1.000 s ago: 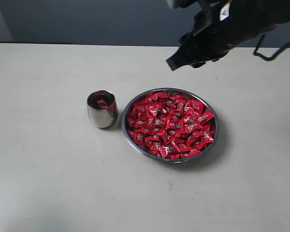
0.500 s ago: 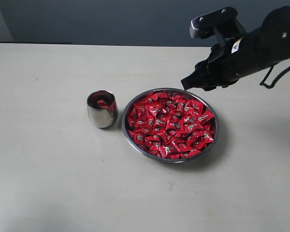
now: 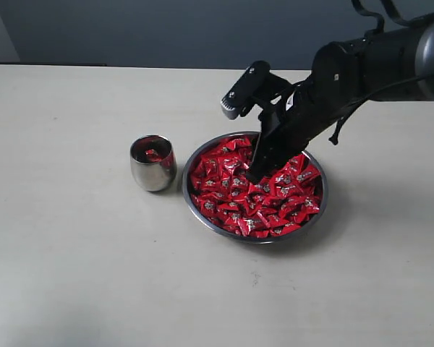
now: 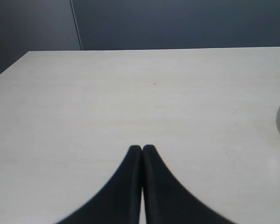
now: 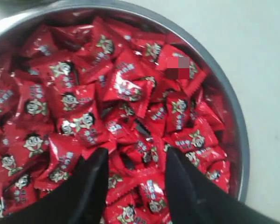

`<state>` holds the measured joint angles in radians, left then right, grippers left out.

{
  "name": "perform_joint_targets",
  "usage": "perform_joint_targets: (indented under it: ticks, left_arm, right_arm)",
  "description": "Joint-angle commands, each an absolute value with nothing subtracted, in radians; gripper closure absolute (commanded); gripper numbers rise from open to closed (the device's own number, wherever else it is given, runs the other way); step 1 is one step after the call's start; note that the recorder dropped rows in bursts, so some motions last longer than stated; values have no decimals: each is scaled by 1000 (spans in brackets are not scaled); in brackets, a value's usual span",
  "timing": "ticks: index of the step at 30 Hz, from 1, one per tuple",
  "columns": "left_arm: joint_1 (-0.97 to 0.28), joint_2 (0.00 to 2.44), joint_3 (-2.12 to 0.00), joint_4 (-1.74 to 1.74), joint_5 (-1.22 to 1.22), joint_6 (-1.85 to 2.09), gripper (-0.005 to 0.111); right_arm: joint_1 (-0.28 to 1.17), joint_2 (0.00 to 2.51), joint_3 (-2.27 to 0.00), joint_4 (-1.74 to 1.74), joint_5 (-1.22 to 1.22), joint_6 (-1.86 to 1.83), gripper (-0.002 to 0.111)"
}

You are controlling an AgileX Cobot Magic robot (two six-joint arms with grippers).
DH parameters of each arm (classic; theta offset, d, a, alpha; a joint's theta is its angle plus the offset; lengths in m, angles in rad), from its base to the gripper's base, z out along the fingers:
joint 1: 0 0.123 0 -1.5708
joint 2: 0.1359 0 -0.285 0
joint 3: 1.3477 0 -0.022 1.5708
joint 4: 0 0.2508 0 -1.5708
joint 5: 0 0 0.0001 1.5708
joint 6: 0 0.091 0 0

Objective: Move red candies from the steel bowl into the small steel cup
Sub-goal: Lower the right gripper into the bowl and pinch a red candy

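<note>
The right hand [image 3: 254, 173] is seen reaching down over the steel bowl [image 3: 190, 206], with its dark fingertips above the pile of red candies [image 3: 275, 199] at about the middle of the bowl. From the right wrist view the right hand [image 5: 135, 156] is shown with its two fingers [image 5: 91, 179] held well apart. Candies [image 5: 74, 93] are showing in the gap between them, but nothing is actually pinched (the wrappers are just sitting loose below the tips). The bowl's rim [image 5: 220, 79] can be made out curving round the heap, and the bowl is pretty much packed with candy. The cup is stood upright on the surface [image 3: 72, 253], just beside the bowl's left edge. The two can be seen not to be touching in the exterior view. A few red wrappers [image 3: 153, 154] can be spotted inside the cup. The left hand [image 4: 142, 148] isn't caught in the exterior view at all. In its own wrist view the fingers are pressed tight together with nothing between them, held over a bare stretch of the pale surface [image 4: 130, 93].
</note>
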<state>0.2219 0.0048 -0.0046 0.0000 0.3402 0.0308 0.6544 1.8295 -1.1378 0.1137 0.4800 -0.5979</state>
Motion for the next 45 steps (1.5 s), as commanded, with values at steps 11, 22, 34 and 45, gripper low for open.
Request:
perform_joint_targets:
  ticks: [11, 22, 34, 45]
  left_arm:
    - [217, 0, 0, -6, 330, 29, 106]
    - [217, 0, 0, -6, 330, 29, 106]
    - [217, 0, 0, -6, 330, 29, 106]
    - [217, 0, 0, -6, 330, 29, 106]
  right_arm:
    - [676, 1838, -1169, 52, 528, -601, 69]
    - [611, 1841, -1324, 65, 778, -636, 69]
    - [620, 1869, -1360, 67, 934, -797, 69]
    - [699, 1929, -1360, -81, 818, -843, 69]
